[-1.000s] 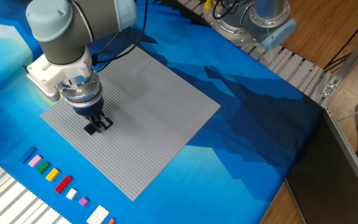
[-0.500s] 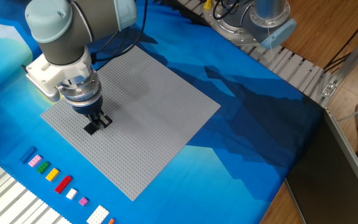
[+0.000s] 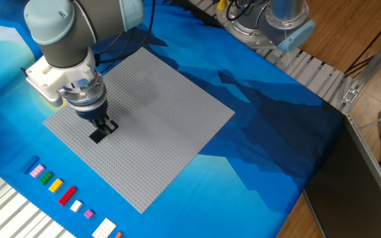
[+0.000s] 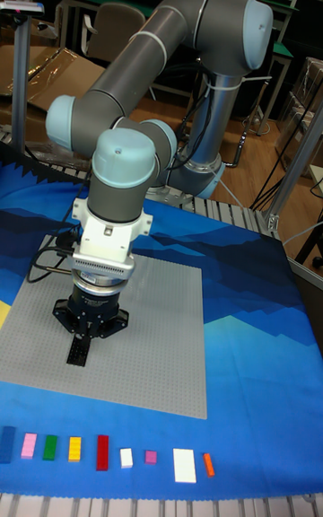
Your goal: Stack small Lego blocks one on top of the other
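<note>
A flat black Lego block (image 3: 97, 137) (image 4: 77, 351) lies on the grey baseplate (image 3: 157, 112) (image 4: 152, 346) near its left side. My gripper (image 3: 105, 125) (image 4: 90, 332) points straight down with its fingertips at the far end of this block. The black fingers merge with the black block, so their gap and any hold cannot be made out. A blue Lego block (image 3: 30, 165) (image 4: 8, 443) lies off the plate, at the left end of a row of loose bricks.
The row of loose bricks runs along the front of the blue mat: pink (image 4: 29, 446), green (image 4: 51, 447), yellow (image 4: 74, 449), red (image 4: 102, 451), small white (image 4: 126, 457), magenta, a larger white (image 4: 184, 465) and orange (image 4: 208, 464). My own arm's base (image 3: 280, 20) stands at the back.
The arm and gripper have shifted a few pixels up and to the left. The black block's near end has stayed where it was on the plate.
</note>
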Robot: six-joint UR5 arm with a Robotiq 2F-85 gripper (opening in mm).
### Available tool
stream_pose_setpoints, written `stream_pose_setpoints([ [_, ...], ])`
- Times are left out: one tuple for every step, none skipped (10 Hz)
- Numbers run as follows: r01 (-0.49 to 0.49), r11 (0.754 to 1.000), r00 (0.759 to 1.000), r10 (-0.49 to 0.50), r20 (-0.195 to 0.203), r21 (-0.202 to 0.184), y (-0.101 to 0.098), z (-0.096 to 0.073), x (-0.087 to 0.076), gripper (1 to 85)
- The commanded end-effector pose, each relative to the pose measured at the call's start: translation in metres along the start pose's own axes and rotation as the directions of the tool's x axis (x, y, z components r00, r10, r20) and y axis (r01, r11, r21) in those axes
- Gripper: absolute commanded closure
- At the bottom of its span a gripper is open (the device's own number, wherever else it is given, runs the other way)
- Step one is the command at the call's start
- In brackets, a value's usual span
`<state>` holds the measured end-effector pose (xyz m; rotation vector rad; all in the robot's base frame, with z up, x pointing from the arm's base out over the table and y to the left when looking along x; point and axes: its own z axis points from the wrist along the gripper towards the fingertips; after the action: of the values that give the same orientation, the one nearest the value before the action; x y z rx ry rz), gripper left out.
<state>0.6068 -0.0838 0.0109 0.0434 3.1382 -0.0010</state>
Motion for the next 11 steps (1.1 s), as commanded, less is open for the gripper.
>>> stream_pose_setpoints([
  [0.013,1.0,1.0,-0.013,-0.013,-0.005,-0.007,-0.003,0.005,84.7],
  [0.019,1.0,1.0,-0.019,-0.016,-0.006,-0.01,-0.004,0.006,84.7],
  [0.021,1.0,1.0,-0.021,-0.017,-0.008,-0.01,-0.004,0.007,84.7],
  [0.022,1.0,1.0,-0.022,-0.019,-0.005,-0.011,-0.004,0.007,84.7],
  [0.028,1.0,0.999,-0.028,-0.019,-0.003,-0.013,-0.004,0.008,84.7],
  [0.036,0.999,0.999,-0.036,-0.017,0.0,-0.016,-0.003,0.008,84.7],
  [0.044,0.999,0.999,-0.044,-0.011,0.0,-0.017,-0.001,0.008,84.7],
  [0.048,0.999,0.999,-0.048,-0.005,-0.002,-0.019,0.001,0.008,84.7],
  [0.051,0.999,0.999,-0.051,-0.001,-0.002,-0.019,0.002,0.008,84.7],
  [0.056,0.998,0.998,-0.056,0.001,-0.002,-0.02,0.002,0.008,84.7],
  [0.056,0.998,0.998,-0.056,0.001,0.0,-0.021,0.002,0.008,84.7],
])
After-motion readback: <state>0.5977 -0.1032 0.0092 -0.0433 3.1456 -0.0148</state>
